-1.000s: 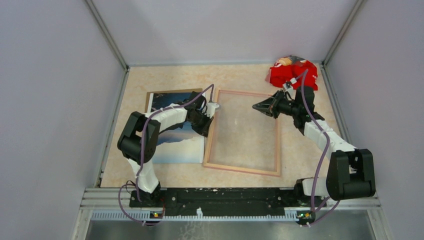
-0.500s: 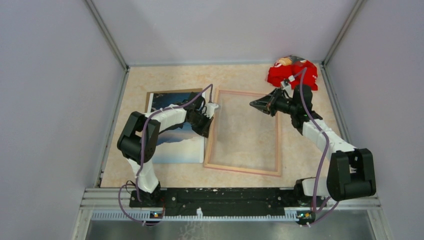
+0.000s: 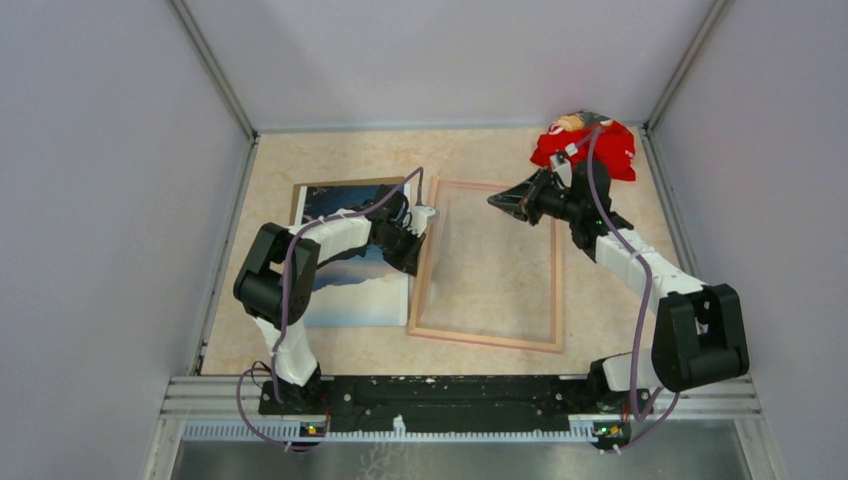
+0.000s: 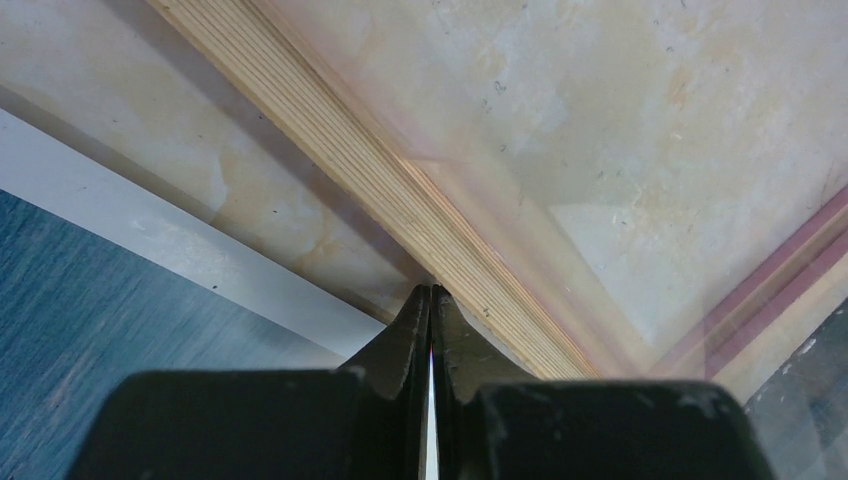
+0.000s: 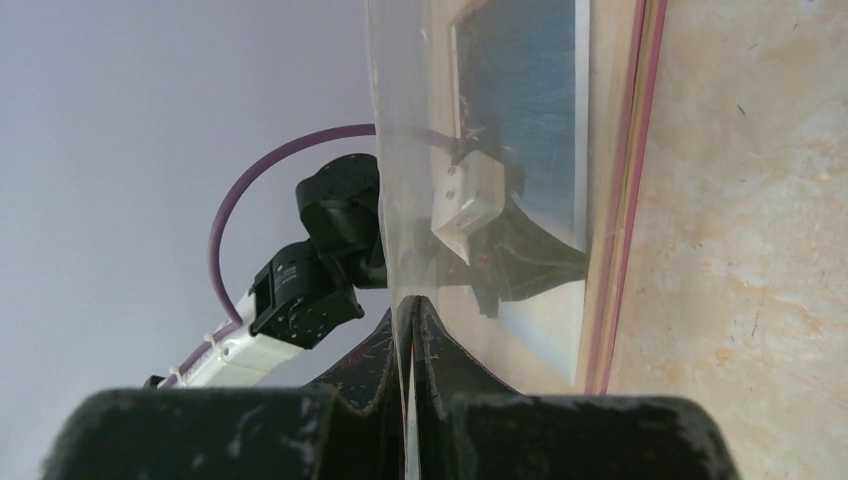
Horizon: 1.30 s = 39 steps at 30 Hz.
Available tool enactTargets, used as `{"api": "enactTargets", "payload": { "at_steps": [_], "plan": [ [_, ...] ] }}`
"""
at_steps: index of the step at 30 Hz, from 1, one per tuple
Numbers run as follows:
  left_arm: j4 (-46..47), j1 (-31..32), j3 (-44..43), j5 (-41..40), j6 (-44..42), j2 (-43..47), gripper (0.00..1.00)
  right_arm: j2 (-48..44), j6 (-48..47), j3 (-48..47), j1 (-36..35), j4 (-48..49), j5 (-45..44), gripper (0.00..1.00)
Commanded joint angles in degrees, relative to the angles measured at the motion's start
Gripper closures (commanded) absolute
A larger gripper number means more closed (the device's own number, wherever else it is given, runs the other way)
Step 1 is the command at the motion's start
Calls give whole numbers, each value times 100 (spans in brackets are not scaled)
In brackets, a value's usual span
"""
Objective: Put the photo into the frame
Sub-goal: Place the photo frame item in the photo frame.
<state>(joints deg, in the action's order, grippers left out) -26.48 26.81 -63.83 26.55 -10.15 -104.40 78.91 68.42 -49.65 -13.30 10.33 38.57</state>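
The frame (image 3: 430, 270) lies flat at mid table with its pale wood side up; in the right wrist view its edge (image 5: 625, 200) shows pink. The photo (image 3: 350, 280), sea and mountains face up, lies to its left on a brown backing board (image 3: 297, 195). My left gripper (image 3: 413, 265) is shut and empty, its tips (image 4: 431, 290) against the frame's left rail (image 4: 350, 160), next to the photo's white border (image 4: 150, 235). My right gripper (image 3: 497, 203) is shut on the edge of a clear pane (image 5: 480, 100) and holds it tilted above the frame's far end.
A red crumpled bag (image 3: 585, 145) lies in the back right corner, just behind my right arm. Grey walls enclose the table on three sides. My left arm (image 5: 300, 290) shows beyond the pane in the right wrist view.
My right gripper has moved left and toward the back with the clear pane, tilting it higher over the frame. The left gripper, the frame and the photo have stayed put.
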Motion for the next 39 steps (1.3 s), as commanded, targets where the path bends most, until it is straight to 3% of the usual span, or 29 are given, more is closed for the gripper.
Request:
{"api": "enactTargets", "payload": {
  "at_steps": [1,16,29,39],
  "plan": [
    [183,-11,130,266,57,130,94,-26,20,-174,-113,201,-109,100],
    [184,-44,136,288,82,109,96,-79,169,-556,-240,169,-115,100],
    [169,-135,172,414,128,104,98,-64,350,-652,-375,-187,-789,100],
    [224,-376,229,682,166,205,98,-316,172,-299,-170,-314,-713,100]
  ]
}}
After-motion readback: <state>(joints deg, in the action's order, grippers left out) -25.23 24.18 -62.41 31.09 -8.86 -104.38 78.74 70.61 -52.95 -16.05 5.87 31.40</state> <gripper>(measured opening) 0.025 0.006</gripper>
